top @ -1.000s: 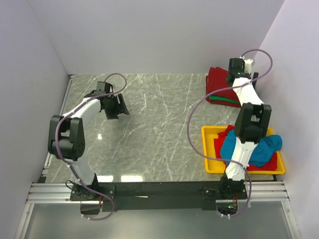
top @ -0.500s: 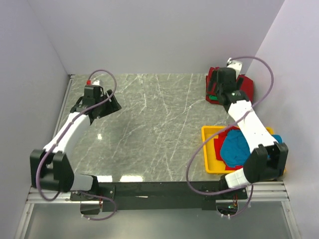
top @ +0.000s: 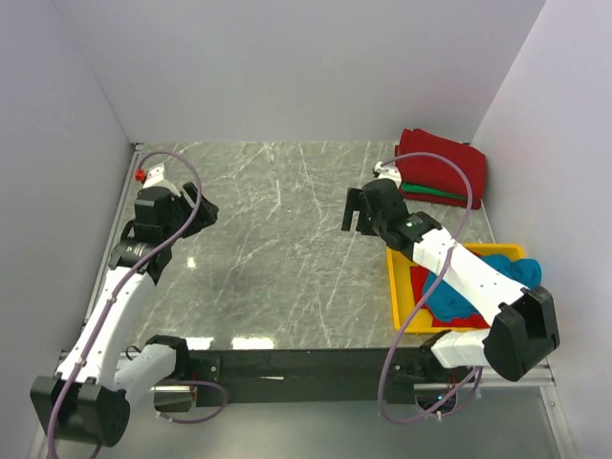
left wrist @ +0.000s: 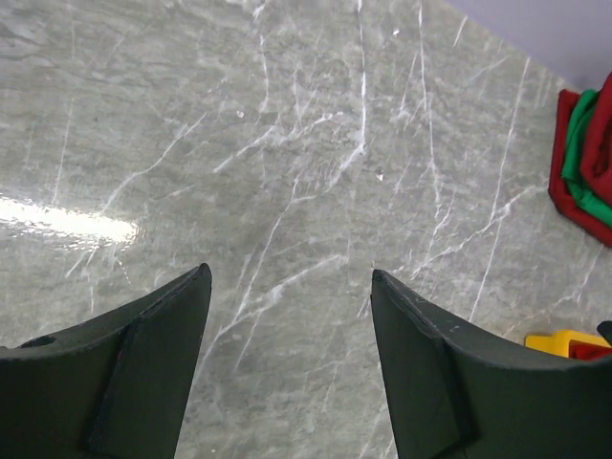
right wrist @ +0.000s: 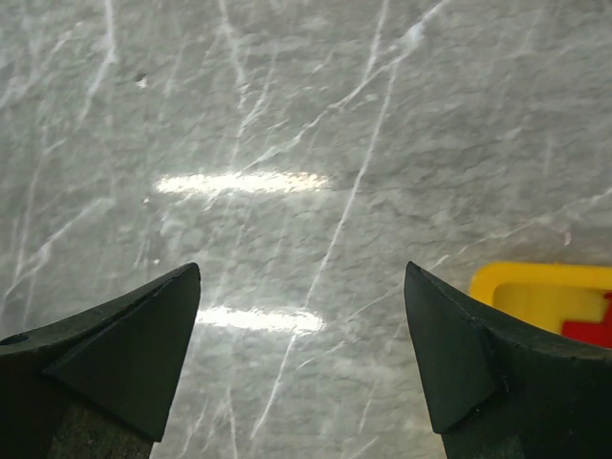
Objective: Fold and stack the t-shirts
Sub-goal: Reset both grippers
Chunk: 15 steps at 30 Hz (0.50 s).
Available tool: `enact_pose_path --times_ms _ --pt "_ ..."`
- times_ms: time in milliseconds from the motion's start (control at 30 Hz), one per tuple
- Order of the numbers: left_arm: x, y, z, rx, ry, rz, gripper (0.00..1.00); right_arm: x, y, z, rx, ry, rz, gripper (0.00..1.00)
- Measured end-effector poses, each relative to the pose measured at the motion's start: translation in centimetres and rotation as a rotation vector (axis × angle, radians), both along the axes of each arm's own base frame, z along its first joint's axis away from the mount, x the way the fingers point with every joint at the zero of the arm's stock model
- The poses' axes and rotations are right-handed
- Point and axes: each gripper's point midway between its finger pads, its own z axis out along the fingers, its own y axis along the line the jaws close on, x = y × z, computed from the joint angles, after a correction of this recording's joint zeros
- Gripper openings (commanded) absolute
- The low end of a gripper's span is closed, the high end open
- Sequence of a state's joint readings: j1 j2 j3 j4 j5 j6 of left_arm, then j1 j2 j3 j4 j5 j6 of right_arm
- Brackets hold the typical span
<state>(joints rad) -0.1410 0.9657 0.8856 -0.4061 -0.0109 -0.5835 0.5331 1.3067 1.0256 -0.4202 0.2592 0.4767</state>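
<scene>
Bright, even light here, falling from overhead. The marble table is glossy and throws it back: white glare patches along its near edge in the top view, one long streak at the left of the left wrist view, two soft bars in the right wrist view. Shadows on it are faint and soft-edged. Top view sharp; the right wrist's marble veins look slightly hazy.

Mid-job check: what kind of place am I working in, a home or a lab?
Probably a lab test cell: plain white walls box in a marble-look table, with a metal mounting rail along its near edge.
</scene>
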Motion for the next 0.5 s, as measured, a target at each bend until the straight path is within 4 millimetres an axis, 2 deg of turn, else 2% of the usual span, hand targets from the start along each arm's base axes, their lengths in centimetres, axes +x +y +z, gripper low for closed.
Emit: enact_pose_path --times_ms 133,367,500 --pt "-0.9 0.4 0.9 -0.006 -0.043 0.018 0.74 -1.0 0.6 0.7 0.030 -0.016 0.010 0.93" --pt "-1.9 0.7 2.6 -0.007 -0.104 0.022 0.73 -1.6 0.0 2.4 0.062 -0.050 -0.018 0.93" --pt "-2.4 0.7 3.4 -0.001 -0.136 0.013 0.77 -2.0 -0.2 2.3 0.069 -0.050 -0.028 0.93"
